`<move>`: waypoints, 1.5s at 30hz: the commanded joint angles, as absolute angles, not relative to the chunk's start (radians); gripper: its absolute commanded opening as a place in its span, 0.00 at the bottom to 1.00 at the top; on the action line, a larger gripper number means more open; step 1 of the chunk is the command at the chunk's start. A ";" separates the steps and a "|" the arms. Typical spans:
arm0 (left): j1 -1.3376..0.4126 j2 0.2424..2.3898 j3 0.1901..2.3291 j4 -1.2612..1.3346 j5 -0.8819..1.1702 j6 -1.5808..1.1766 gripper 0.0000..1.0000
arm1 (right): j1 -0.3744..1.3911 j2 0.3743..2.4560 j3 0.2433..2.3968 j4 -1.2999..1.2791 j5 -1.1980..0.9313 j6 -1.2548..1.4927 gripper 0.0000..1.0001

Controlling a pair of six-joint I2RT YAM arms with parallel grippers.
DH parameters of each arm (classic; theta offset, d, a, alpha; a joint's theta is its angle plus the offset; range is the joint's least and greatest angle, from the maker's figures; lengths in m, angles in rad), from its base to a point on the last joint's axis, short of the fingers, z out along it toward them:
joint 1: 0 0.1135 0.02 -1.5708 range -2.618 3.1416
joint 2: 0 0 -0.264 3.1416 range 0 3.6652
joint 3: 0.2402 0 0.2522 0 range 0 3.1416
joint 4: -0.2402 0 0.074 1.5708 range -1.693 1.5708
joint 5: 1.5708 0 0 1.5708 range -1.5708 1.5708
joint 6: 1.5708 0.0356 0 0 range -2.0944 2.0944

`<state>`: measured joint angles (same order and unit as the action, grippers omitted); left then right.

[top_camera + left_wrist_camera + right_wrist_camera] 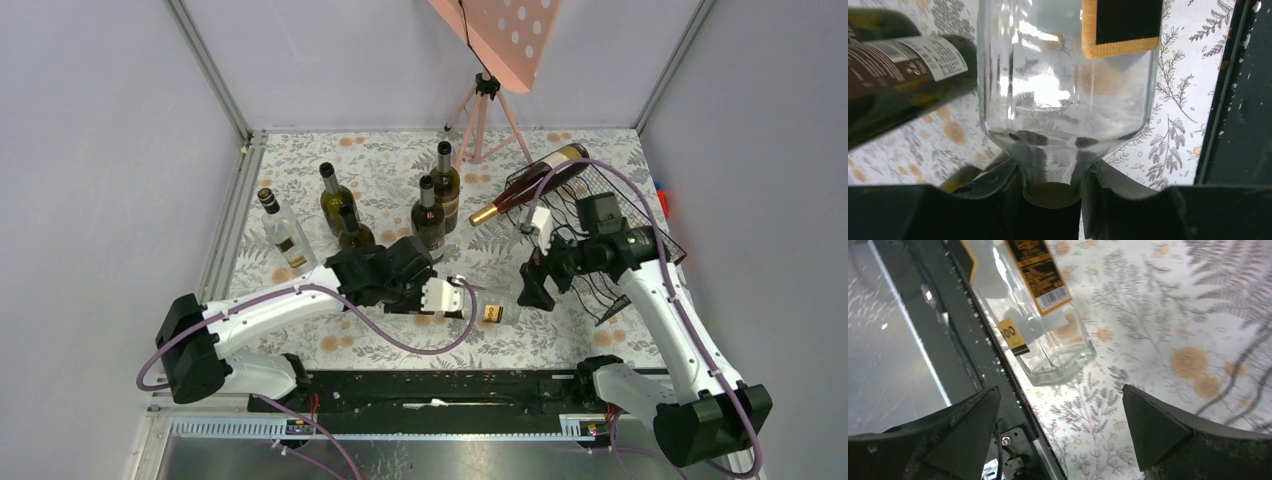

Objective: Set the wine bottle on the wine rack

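Observation:
A clear glass wine bottle [488,311] with a black and gold label is held up off the table near the front edge. My left gripper [458,297] is shut on its neck. In the left wrist view the neck sits clamped between my fingers [1050,196] and the clear body [1063,95] stretches away. My right gripper [535,286] is open and empty, just right of the bottle's base. In the right wrist view the gripper [1060,425] hangs over the cloth with the bottle [1048,330] ahead. The black wire wine rack [625,235] stands at the right, and a rosé bottle [530,185] lies on its top.
Several bottles stand at mid-table: a clear one [285,238] and dark green ones [335,200] [352,232] [428,215] [445,185]. A pink tripod stand [485,100] is at the back. A black rail [440,385] runs along the front edge. A dark bottle [898,65] shows left of my left gripper.

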<state>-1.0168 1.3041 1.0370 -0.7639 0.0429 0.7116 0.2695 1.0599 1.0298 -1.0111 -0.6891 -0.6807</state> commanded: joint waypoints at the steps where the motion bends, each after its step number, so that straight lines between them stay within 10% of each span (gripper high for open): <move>1: -1.014 1.245 1.039 -0.512 0.071 0.533 0.00 | 0.175 1.017 1.101 -0.977 -0.660 -0.634 1.00; 45: -0.968 1.790 1.396 -0.258 0.161 0.003 0.00 | 0.118 0.728 0.871 -0.589 -0.543 -0.316 1.00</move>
<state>-0.9897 1.8233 1.3121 -0.4911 0.1040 0.0338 0.1242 0.7330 0.8757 -0.6239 -0.5171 -0.3237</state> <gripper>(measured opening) 0.370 0.993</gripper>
